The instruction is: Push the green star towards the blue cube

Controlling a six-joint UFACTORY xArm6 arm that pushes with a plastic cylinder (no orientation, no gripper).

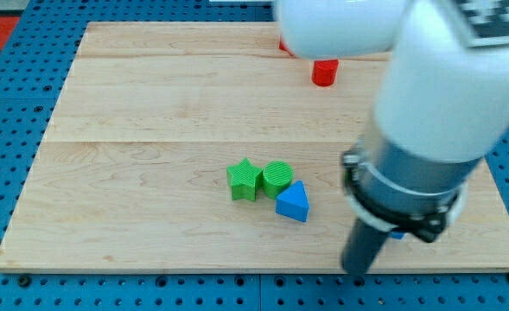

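Resting near the board's (150, 86) middle, the green star (244, 180) touches a green cylinder (278, 177), with a blue wedge (294, 204) just below it. My tip (355, 269) stands well apart at the view's lower right, bare and touching no block, so the push looks not yet begun. A blue sliver (397, 233) beside the rod may be the cube; a red block (324, 72) sits near the top.

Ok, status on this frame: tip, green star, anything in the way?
My tip low at the view's right, apart from green star. Green cylinder touching star's right side; blue triangle just below. Blue cube mostly hidden behind the arm.
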